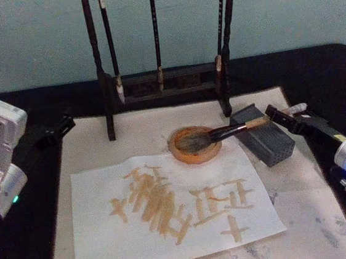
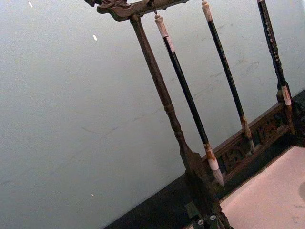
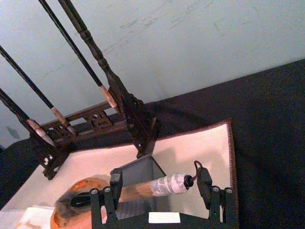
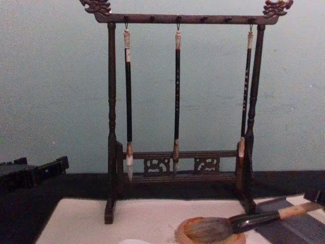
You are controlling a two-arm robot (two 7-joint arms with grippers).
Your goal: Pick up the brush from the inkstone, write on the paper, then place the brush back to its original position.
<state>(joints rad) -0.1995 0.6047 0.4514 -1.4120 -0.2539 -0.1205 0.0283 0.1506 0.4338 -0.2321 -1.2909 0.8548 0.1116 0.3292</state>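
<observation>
The right hand [image 3: 157, 193], spread wide astride the brush [image 1: 223, 133] at 3 o'clock of the inkstone [image 1: 191, 159], may snag the handle on retreat, dragging it off.

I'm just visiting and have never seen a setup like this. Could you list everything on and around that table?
brush: one, grey-brown head, tan handle; head in the inkstone, handle on the grey block.
inkstone: one, orange-brown; behind the paper.
paper: one, white with tan strokes; front of the mat.
grey block: one, grey; right of the inkstone.
brush rack: one, dark wood; at the back.
slim brushes: three, dark handles; hanging from the rack.
mat: one, cream; under the paper and inkstone.
tablecloth: one, black; beneath the mat.
left gripper: one, black; beside the mat's left edge.
right gripper: one, black, open; at the brush handle's end.
</observation>
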